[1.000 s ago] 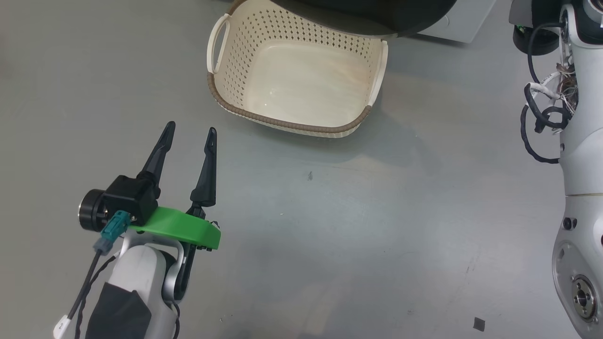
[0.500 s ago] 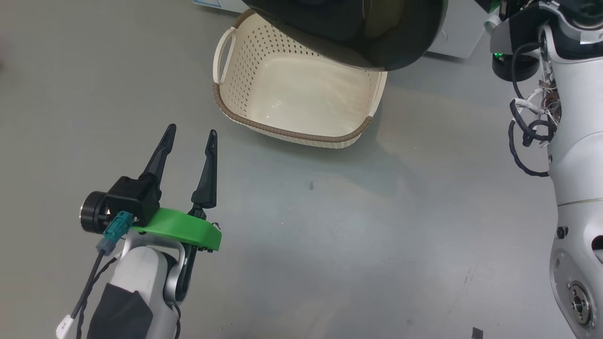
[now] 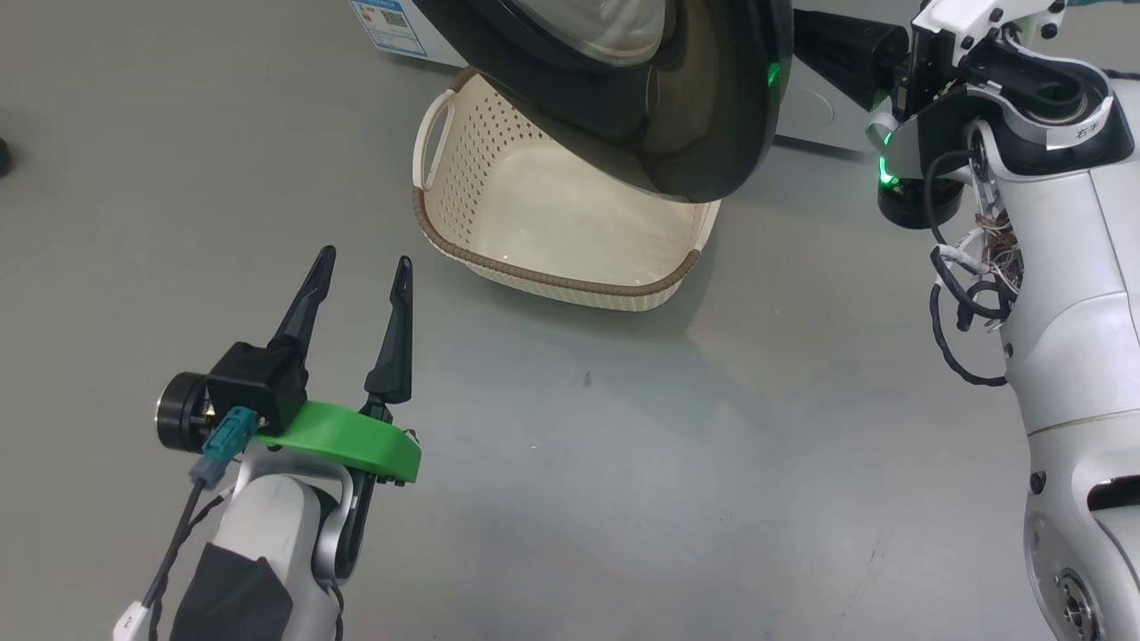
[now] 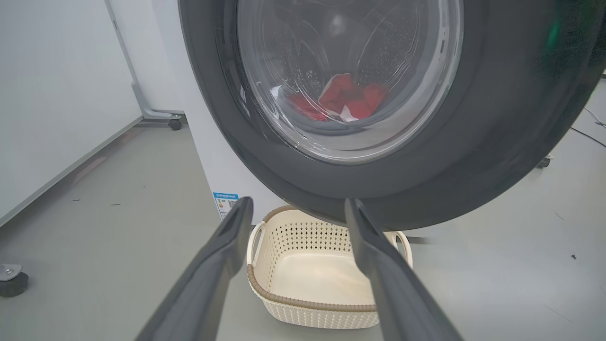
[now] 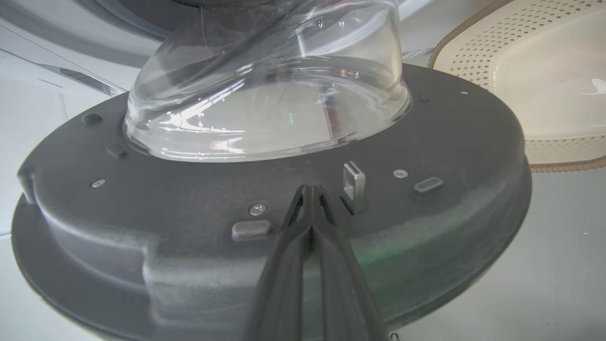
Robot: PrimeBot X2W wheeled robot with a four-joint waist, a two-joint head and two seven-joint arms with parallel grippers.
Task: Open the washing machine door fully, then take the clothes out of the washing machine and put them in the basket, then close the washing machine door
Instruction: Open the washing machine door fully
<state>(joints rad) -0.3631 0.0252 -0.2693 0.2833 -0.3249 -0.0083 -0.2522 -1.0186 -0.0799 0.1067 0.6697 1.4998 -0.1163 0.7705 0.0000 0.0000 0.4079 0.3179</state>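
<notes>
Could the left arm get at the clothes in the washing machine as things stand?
Probably not yet. In the left wrist view the clothes lie behind the glass of the washing machine door, which hangs between them and the open left gripper. The door would need to swing further aside first.

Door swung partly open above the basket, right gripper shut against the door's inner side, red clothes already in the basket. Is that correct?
No. The basket is empty; the left wrist view shows the red clothes through the door glass, inside the washing machine. The rest holds.
</notes>
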